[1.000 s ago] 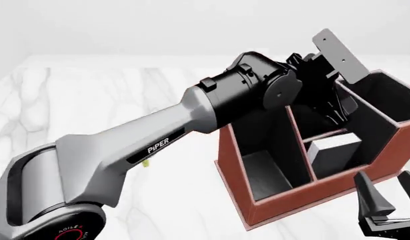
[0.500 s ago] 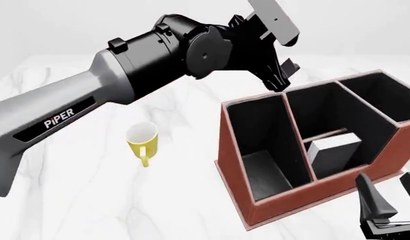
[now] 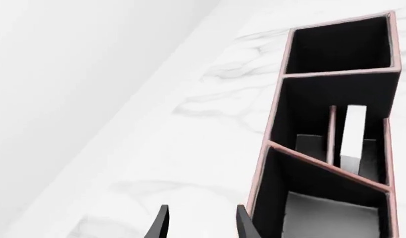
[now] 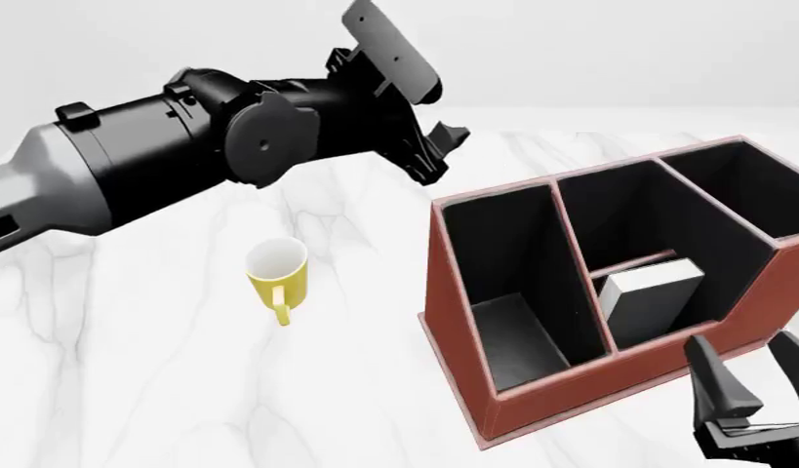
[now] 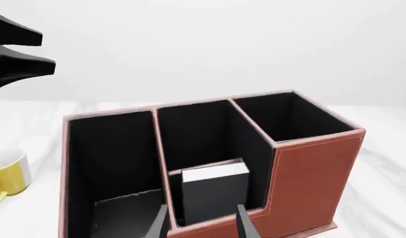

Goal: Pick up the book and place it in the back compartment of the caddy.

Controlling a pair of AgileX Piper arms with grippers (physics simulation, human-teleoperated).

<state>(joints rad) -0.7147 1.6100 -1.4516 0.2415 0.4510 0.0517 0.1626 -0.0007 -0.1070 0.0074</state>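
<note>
Front view: left gripper (image 4: 438, 146), jaws spread & empty, has withdrawn left off caddy (image 4: 530, 390); book (image 4: 649, 297) sits in compartment. Right gripper (image 4: 753, 395) spread, idle.

left gripper (image 4: 441, 148) — pulled up and left, away from caddy (image 4: 555, 380) | mug (image 4: 278, 273) uncovered | right gripper (image 4: 750, 385) — about where it was

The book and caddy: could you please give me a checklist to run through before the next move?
1. Book standing in the caddy's small low-walled cell: ok.
2. Left gripper open, empty, above the table and outside the caddy: ok.
3. Right gripper open, empty, outside the caddy's near wall: ok.
4. Yellow mug upright, apart from the caddy: ok.
5. Book resting flat on the cell floor: cannot tell.
</note>
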